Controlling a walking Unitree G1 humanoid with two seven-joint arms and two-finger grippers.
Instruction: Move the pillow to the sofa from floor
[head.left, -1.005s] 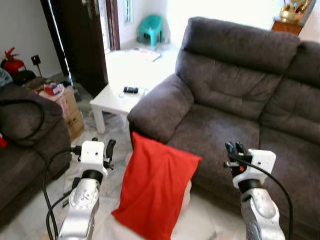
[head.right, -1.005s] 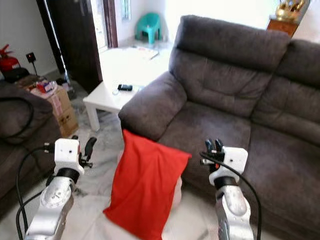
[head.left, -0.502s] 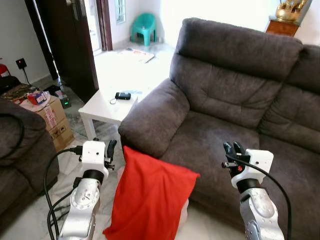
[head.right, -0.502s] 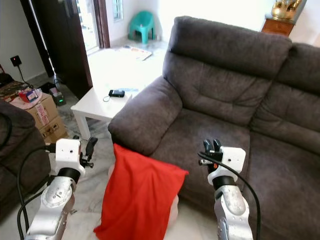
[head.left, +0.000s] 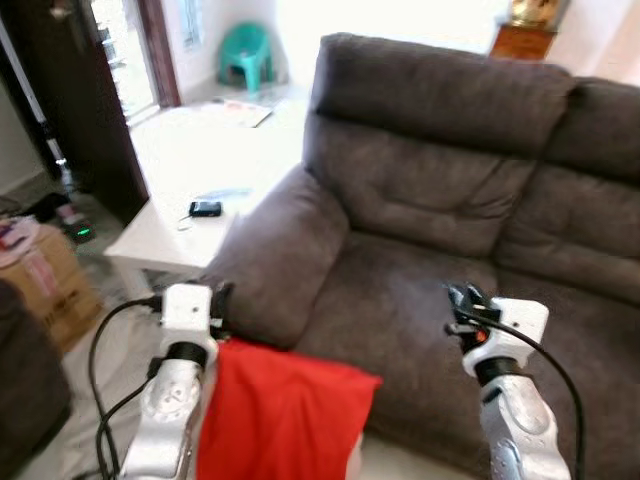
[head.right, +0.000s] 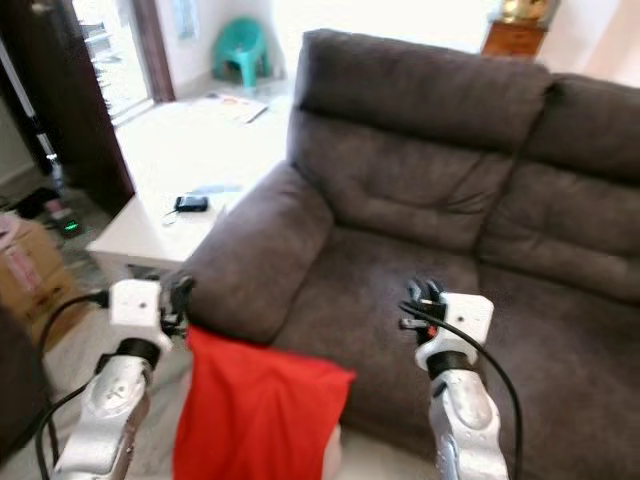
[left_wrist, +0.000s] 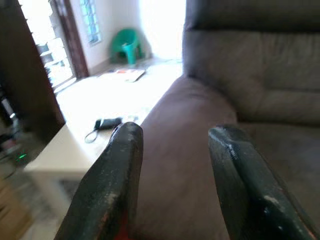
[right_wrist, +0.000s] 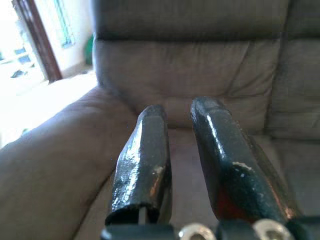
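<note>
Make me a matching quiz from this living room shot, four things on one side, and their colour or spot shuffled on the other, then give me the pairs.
Things:
1. pillow
2. sofa
3. small chair
4. black gadget

Descriptions:
A. teal, far back by the bright doorway
B. lying on the white side table
C. red, down on the floor against the sofa front
D. dark grey, with a plump armrest

Pairs: 1-C, 2-D, 3-A, 4-B
</note>
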